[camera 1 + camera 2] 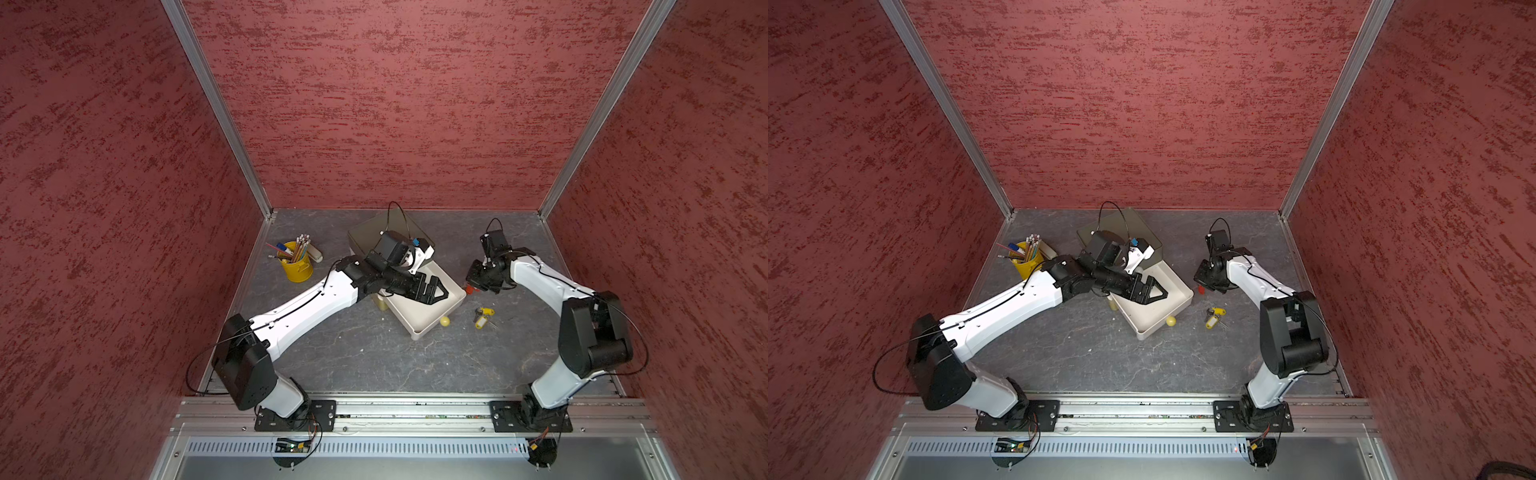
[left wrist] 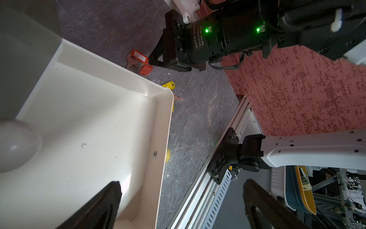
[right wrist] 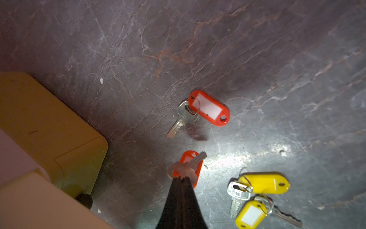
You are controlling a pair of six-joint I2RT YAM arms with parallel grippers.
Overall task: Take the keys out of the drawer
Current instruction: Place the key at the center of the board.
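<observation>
Right gripper (image 3: 181,177) pinches a red key (image 3: 195,158) low over the table (image 3: 217,49), likely to set it down; left gripper (image 2: 182,184) is spread.

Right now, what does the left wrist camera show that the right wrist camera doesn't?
Left wrist only: the white inside of the drawer, no keys visible there. Right wrist only: a close view of the right gripper, shut, pinching the metal of a red-tagged key. Both: that key's red tag, the other red-tagged key, yellow-tagged keys, the table.
</observation>
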